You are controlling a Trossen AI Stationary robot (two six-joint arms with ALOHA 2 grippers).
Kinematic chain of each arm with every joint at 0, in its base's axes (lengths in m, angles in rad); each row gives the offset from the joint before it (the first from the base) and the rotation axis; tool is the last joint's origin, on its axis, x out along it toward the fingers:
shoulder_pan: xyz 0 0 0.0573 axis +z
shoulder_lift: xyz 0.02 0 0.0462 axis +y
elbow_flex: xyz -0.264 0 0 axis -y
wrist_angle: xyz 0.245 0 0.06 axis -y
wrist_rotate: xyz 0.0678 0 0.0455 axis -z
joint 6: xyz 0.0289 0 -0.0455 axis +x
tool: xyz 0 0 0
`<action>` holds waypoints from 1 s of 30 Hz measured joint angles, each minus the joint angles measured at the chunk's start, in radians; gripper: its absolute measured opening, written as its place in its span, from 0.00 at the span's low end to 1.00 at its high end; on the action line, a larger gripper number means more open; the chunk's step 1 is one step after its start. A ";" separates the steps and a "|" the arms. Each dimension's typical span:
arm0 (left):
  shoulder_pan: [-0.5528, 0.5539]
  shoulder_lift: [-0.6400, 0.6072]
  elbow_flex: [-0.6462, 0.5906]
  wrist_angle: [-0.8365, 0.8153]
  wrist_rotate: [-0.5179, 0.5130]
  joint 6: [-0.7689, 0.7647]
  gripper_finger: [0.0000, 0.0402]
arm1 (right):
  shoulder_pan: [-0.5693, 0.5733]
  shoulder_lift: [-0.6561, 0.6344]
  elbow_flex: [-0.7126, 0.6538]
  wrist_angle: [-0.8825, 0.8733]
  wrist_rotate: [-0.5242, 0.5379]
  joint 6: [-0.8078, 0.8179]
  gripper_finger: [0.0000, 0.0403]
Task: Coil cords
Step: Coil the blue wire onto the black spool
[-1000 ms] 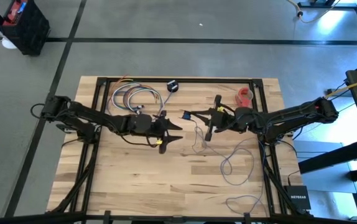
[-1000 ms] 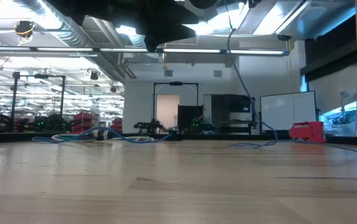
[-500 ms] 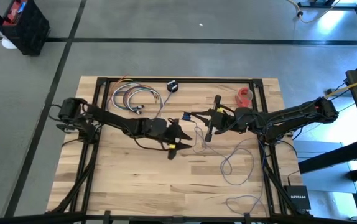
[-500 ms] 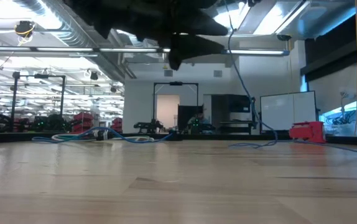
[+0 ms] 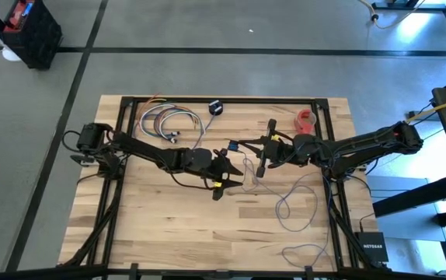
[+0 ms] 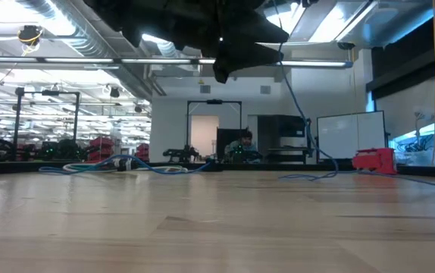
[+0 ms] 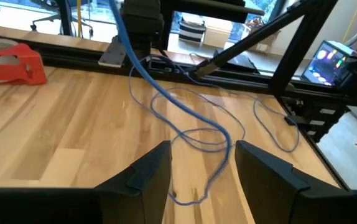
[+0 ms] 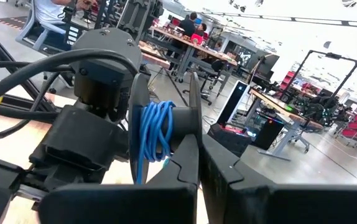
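**Reaching for the slack while the wound end is held**

Spreading across the middle and right of the wooden bench, the blue cord lies in loose loops, one strand rising to the right arm. A second bundle of coloured cords sits coiled near the far left corner, with a red tape roll at the far right.

The right pincer is closed at mid-bench; its wrist view shows several turns of the cord wound in front of its fingers, though I cannot tell whether the fingers pinch it. The left pincer hovers just beside it, jaws partly open and empty, aimed at a loop on the bench.

The step in hand looks like gathering slack for another turn. Next, the left pincer would need to stay up, straddle the hanging strand, close on it and carry it round the wound end without dragging neighbouring loops.
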 joint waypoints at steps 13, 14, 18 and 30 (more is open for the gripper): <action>0.006 0.002 0.000 0.020 -0.001 0.051 0.11 | 0.000 0.000 0.000 0.003 -0.002 0.014 0.01; 0.006 0.002 0.000 0.017 -0.001 0.061 0.07 | 0.000 0.000 0.000 0.004 -0.009 0.016 0.01; 0.006 0.002 0.000 0.016 -0.010 0.075 0.02 | 0.000 0.000 0.000 0.007 -0.031 0.018 0.01; 0.007 -0.079 -0.001 -0.269 -0.292 0.159 0.01 | 0.062 -0.026 0.000 0.008 -0.056 0.016 0.01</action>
